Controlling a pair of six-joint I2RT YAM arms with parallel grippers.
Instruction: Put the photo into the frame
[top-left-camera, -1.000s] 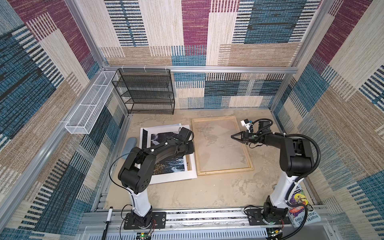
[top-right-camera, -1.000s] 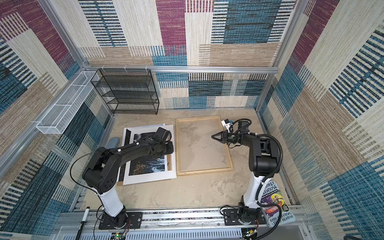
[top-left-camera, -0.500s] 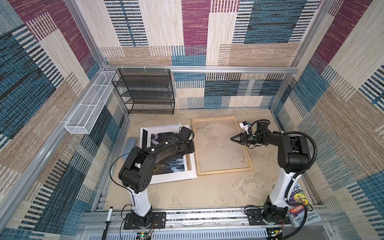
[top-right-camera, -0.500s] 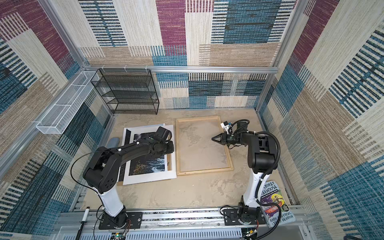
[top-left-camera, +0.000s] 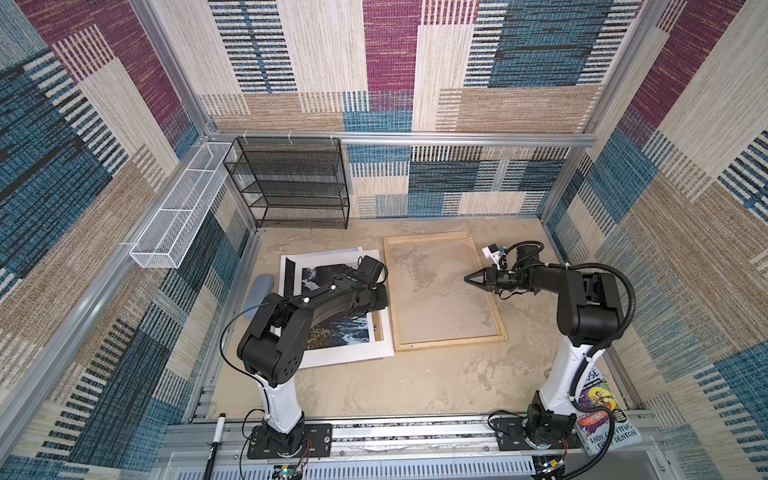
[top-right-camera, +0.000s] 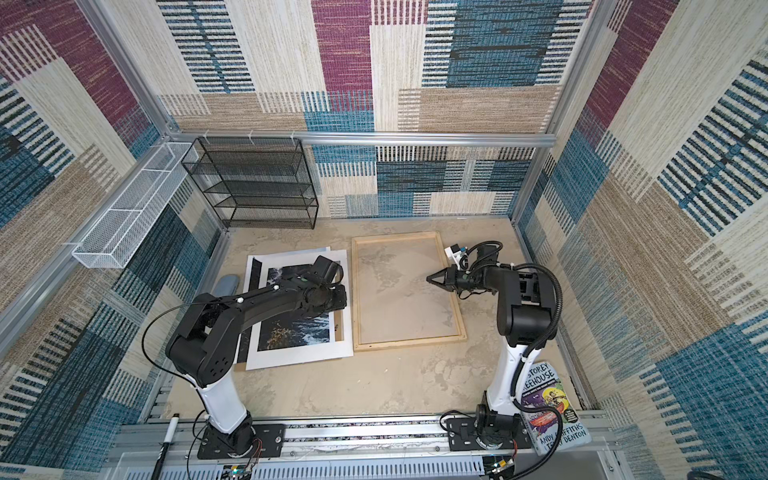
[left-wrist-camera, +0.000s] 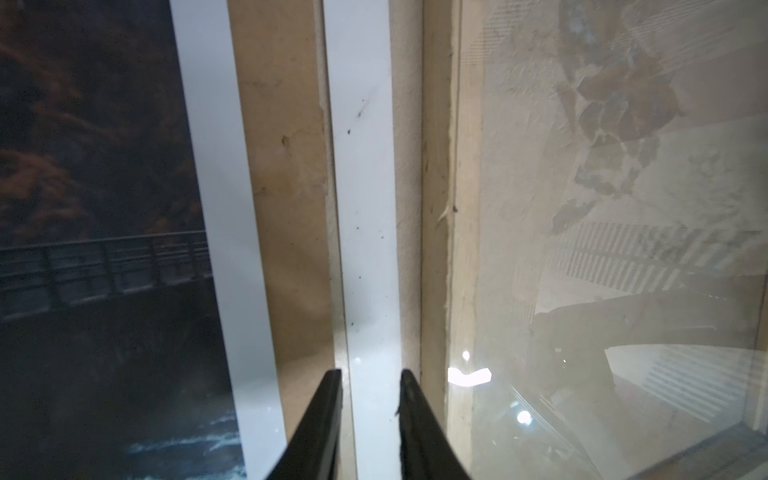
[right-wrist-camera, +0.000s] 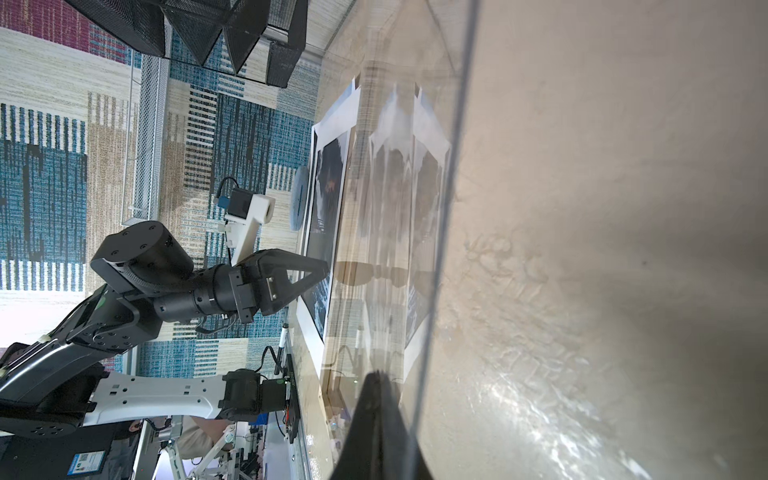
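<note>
Your photo (top-left-camera: 343, 332) lies flat on the desk (top-left-camera: 415, 386), left of centre in both top views, dark print up and partly hidden under the left arm. It sits with the white mat board (top-left-camera: 365, 353). In the left wrist view a strip of brown backing board (left-wrist-camera: 286, 166) shows between the photo's white border and the mat's strip nearest the frame. Just to the right of the mat, close but apart, the frame (top-left-camera: 451, 341) lies flat at centre, the desk showing through its clear pane.

Your left claw (left-wrist-camera: 371, 376) points down at that mat strip, its fingers a little spread with the white strip showing between them. You cannot tell from these views whether the tips touch it. Your right claw (top-left-camera: 469, 279) is closed on the edge of the clear pane, hovering over the frame's right side and pointing toward the photo.

A black mesh shelf (top-left-camera: 291, 183) stands at the upper left of the desk. A book (top-left-camera: 606, 432) lies at the lower right, by the right arm's base.
</note>
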